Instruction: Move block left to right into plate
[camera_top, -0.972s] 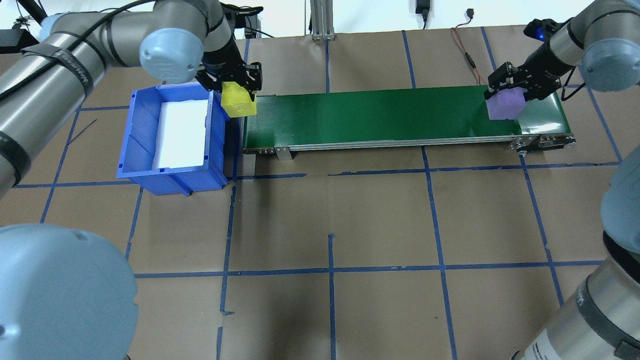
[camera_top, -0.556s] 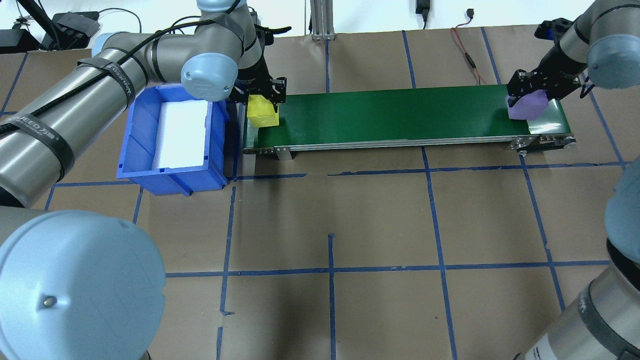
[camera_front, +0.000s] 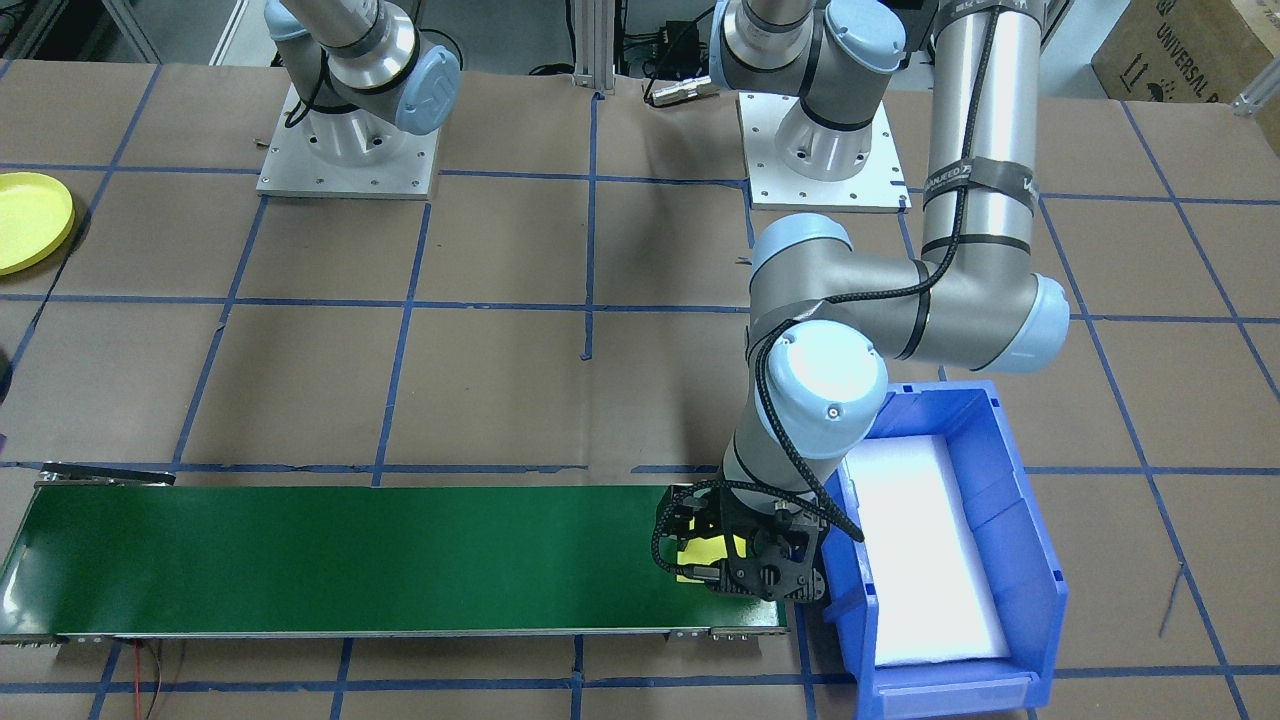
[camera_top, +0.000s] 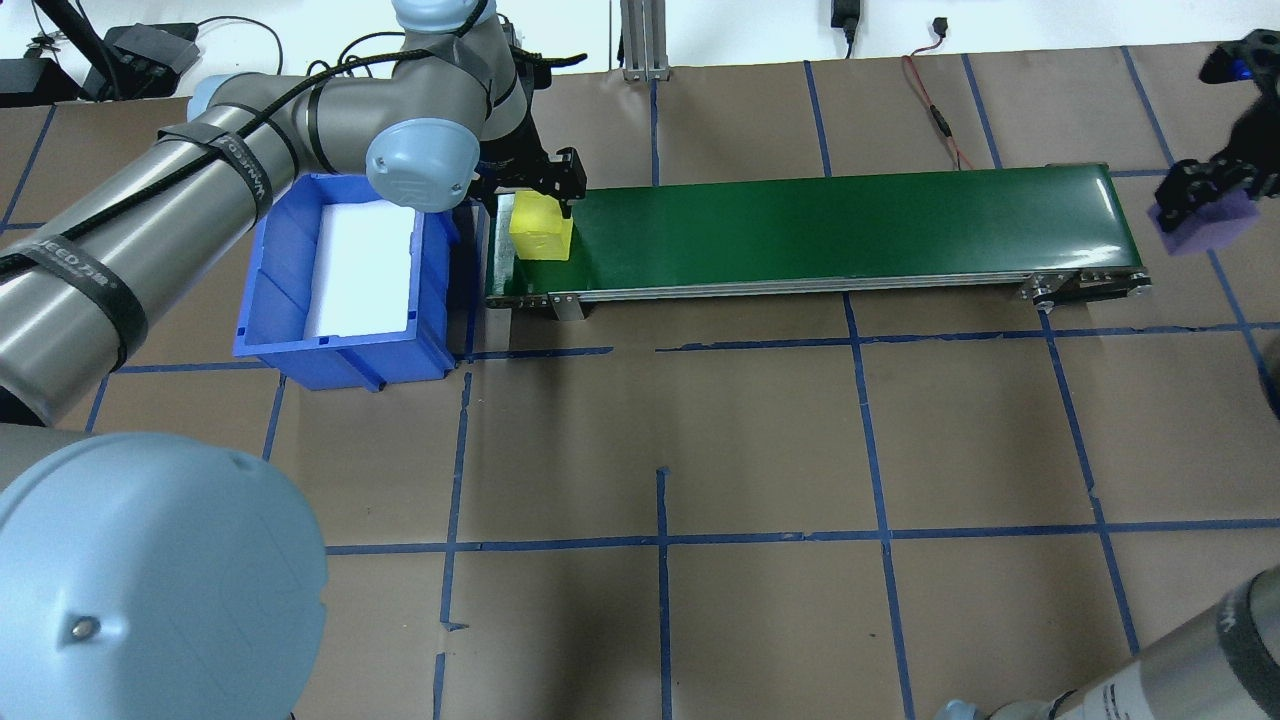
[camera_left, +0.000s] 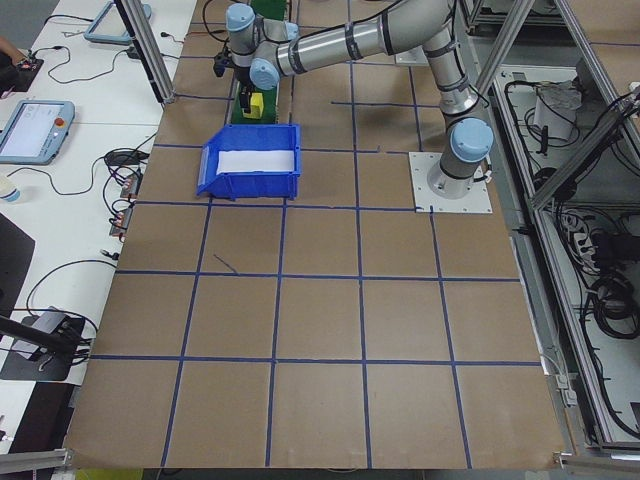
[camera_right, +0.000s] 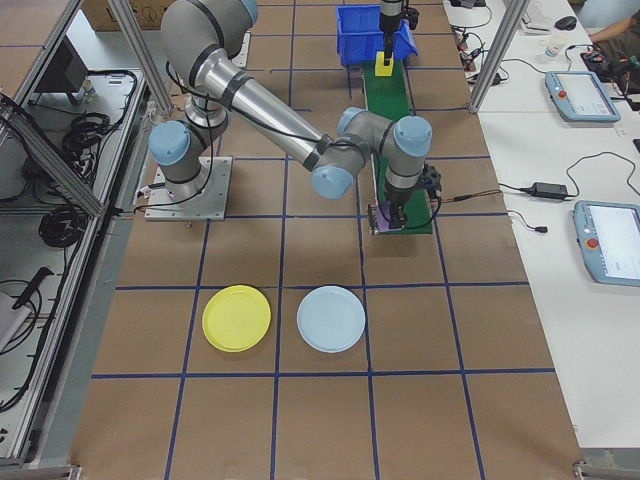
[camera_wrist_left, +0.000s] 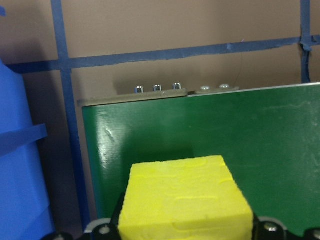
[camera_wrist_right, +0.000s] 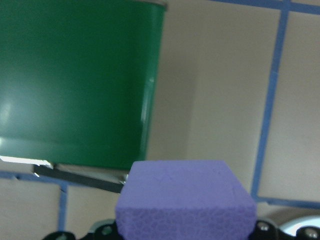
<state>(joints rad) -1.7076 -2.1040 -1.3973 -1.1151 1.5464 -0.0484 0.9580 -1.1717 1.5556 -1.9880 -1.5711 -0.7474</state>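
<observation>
The left gripper (camera_top: 538, 192) clamps a yellow foam cube (camera_top: 541, 239) at the green conveyor belt's (camera_top: 800, 225) end beside the blue plastic bin (camera_top: 290, 300). The right gripper (camera_top: 1205, 190) grips a purple foam cube (camera_top: 1200, 225) off the belt's opposite end; the round yellow plastic plate (camera_right: 236, 318) sits well apart beside a pale-blue round plate (camera_right: 331, 319).

1. The left arm (camera_front: 900, 320) comes down from its base plate (camera_front: 820, 150) at the far side and bends over the near end of the table (camera_front: 500, 380) — brown paper crossed by blue tape lines.
2. Its left gripper (camera_front: 735, 565) sits low over the right end of the green conveyor belt (camera_front: 350, 560), with a yellow block (camera_front: 700, 555) between its black fingers.
3. Just right of the belt stands a blue bin (camera_front: 1010, 530) with a white sheet inside.
4. Of the right arm, only the shoulder and base (camera_front: 350, 110) show, far left.
5. A yellow plate (camera_front: 30, 220) lies at the left edge — well apart from the belt and partly cut off.
</observation>
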